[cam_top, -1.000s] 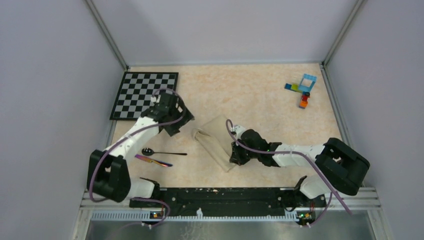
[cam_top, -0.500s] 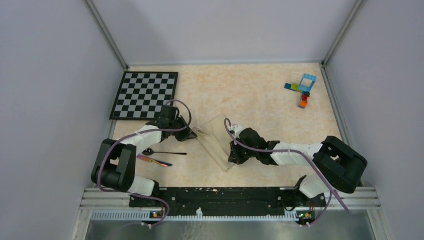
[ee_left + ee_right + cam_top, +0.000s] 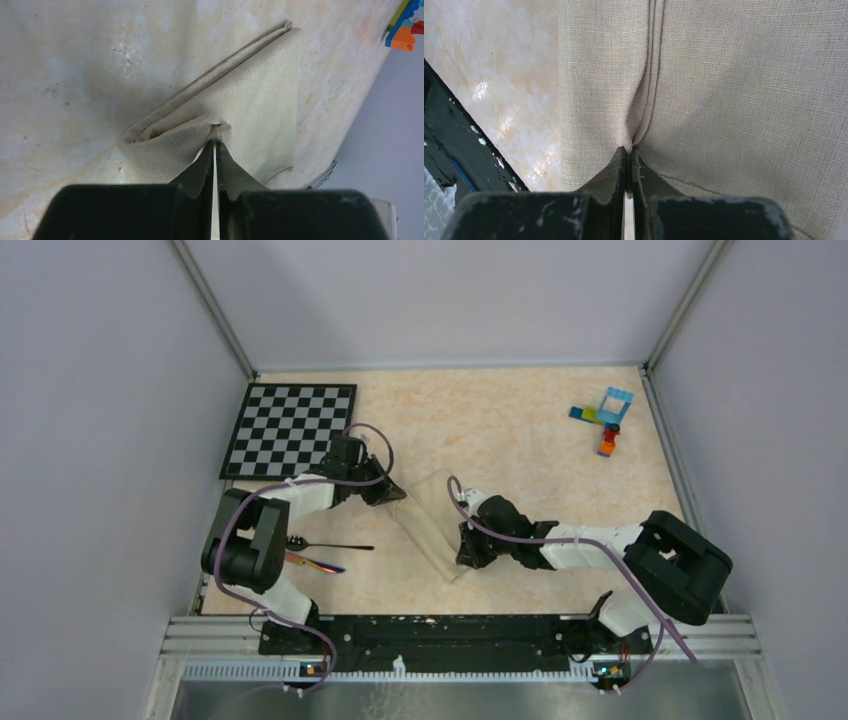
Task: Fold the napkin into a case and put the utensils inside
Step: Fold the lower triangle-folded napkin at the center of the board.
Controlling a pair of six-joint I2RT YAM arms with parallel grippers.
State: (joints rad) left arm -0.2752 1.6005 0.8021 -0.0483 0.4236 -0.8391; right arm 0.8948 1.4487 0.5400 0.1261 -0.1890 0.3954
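Since a second ago your left gripper [image 3: 385, 490] has dropped from beside the black-and-white chequered board [image 3: 290, 430] to the left end of the folded cream-beige cloth napkin [image 3: 435, 525] and gone from wide to a narrow pinch. Its wrist view shows the jaws nipping a raised tuck of the top layer. Left of it and nearer you, the slim black spoon [image 3: 330, 545] and the rainbow-tinted utensil [image 3: 312, 563] lie on the table, apart from the cloth and not yet inside. The napkin sits mid-table as a broad, slanted rectangle. At its near right edge your right gripper [image 3: 468, 552] is clamped tight on a crease. Well off to the right, small coloured toy bricks [image 3: 607, 418] sit near the far edge. Your risk: you seem to hold only one layer, so lifting could undo the folds rather than open a pocket. Pulling against the right-hand pinch could drag the napkin or slip the cloth free.
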